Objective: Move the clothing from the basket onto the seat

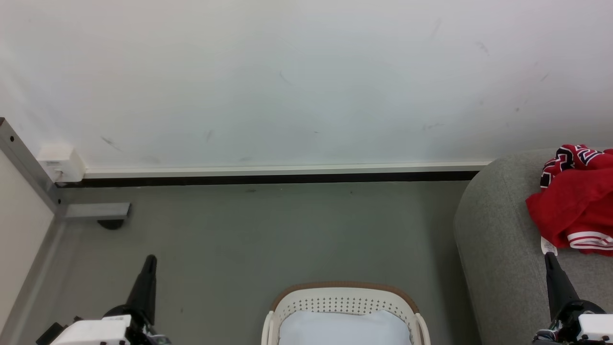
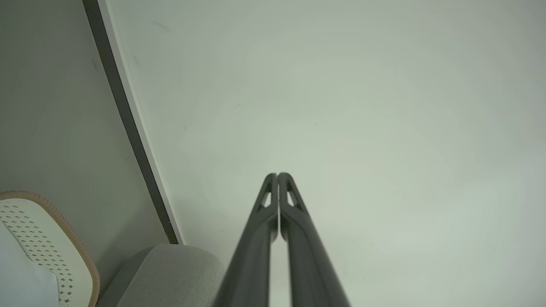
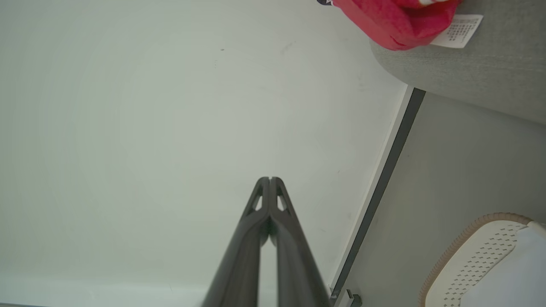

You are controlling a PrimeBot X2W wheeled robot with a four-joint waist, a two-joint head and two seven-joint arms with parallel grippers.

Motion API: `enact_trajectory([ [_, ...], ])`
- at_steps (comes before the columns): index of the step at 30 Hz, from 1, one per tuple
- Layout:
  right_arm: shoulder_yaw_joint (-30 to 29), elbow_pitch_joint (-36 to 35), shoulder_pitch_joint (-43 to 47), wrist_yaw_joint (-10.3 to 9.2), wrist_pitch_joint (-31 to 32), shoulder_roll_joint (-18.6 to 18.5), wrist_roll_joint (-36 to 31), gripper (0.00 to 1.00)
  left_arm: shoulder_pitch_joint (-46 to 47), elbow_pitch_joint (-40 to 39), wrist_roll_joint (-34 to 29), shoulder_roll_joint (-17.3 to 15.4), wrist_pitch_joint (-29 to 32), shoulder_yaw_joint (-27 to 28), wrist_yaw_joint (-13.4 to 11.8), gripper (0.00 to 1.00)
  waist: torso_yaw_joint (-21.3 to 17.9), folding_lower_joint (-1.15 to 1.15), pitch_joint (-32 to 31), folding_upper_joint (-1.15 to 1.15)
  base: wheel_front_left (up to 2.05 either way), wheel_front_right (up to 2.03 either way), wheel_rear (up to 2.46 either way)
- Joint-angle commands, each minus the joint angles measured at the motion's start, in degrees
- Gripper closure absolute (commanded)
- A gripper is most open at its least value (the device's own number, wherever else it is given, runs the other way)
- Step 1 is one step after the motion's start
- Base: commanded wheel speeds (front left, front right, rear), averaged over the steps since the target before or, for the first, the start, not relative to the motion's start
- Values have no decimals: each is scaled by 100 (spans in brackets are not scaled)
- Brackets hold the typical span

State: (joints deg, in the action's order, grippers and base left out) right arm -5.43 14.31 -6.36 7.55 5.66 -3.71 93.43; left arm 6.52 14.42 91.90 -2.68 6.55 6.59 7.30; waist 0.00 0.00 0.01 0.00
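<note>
Clothing [image 1: 577, 201] lying on the seat [image 1: 498, 249]: task looking done.
You are holding left end effector [image 1: 150, 258] and right end effector [image 1: 550, 256] pinched closed and empty.

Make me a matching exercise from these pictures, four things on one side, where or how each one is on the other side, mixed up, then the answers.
Things:
1. jersey
2. pale sheet
3. left gripper
4. basket

Place or state:
A. shut, holding nothing
B. on the floor, left of the sofa
C. lying on the sofa
D. inside the basket

Pairs: 1-C, 2-D, 3-A, 4-B
</note>
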Motion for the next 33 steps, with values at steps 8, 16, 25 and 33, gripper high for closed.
enact_trajectory([
  [8, -17, 12, -44, -12, 15, 0, -12, 100, 45, 7, 79, -39, 30, 14, 36, 100, 0, 0, 0, 0, 0, 0, 0],
  [16, -23, 11, -44, -12, 18, 3, -19, 100, 45, 7, 80, -39, 30, 14, 36, 100, 0, 0, 0, 0, 0, 0, 0],
  [25, -28, 12, -45, -12, 25, 8, -25, 100, 45, 7, 80, -39, 30, 14, 36, 100, 0, 0, 0, 0, 0, 0, 0],
  [33, -33, 12, -45, -12, 31, 12, -29, 100, 45, 7, 80, -39, 29, 13, 36, 100, 0, 0, 0, 0, 0, 0, 0],
])
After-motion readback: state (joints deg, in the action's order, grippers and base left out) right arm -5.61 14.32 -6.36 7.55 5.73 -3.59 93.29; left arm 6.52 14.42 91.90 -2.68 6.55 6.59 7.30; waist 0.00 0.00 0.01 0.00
